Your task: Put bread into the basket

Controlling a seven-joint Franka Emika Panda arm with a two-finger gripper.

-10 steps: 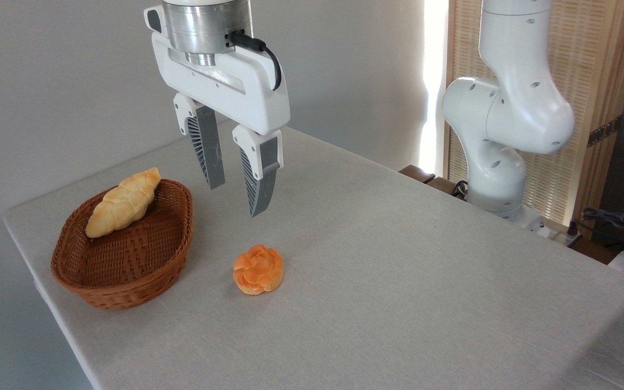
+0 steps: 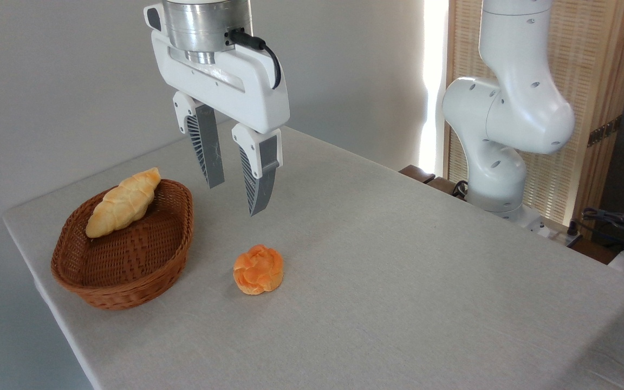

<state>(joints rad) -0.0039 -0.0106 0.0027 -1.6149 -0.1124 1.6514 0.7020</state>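
Surface: a table [image 2: 398,271] covered with a plain light-grey cloth, set against a pale wall; a slatted wooden screen [image 2: 599,81] stands at the right rear.
Arm: the white Franka arm [image 2: 507,119] rises from its base at the right rear edge of the table and leaves the frame at the top; its wrist re-enters at upper left.
Gripper: the gripper [image 2: 235,199] hangs in the air, pointing down, above the cloth between the basket and the bun.
Jaw state: the two grey ribbed fingers [image 2: 206,154] stand apart with a clear gap between them; nothing is held.
Bread: the small round orange bread [image 2: 258,269], with a knotted top, rests on the cloth, below the fingertips and toward the front, well clear of them.
Basket: the oval brown wicker basket [image 2: 122,281] sits near the left edge of the table, just beside the bread and not touching it.
Basket contents: a pale-yellow braided loaf [image 2: 122,201] lies tilted inside, its far end propped on the rear rim.
Task status: the orange bread is outside the basket.
Periphery: cables [image 2: 615,222] lie at the far right beyond the table.
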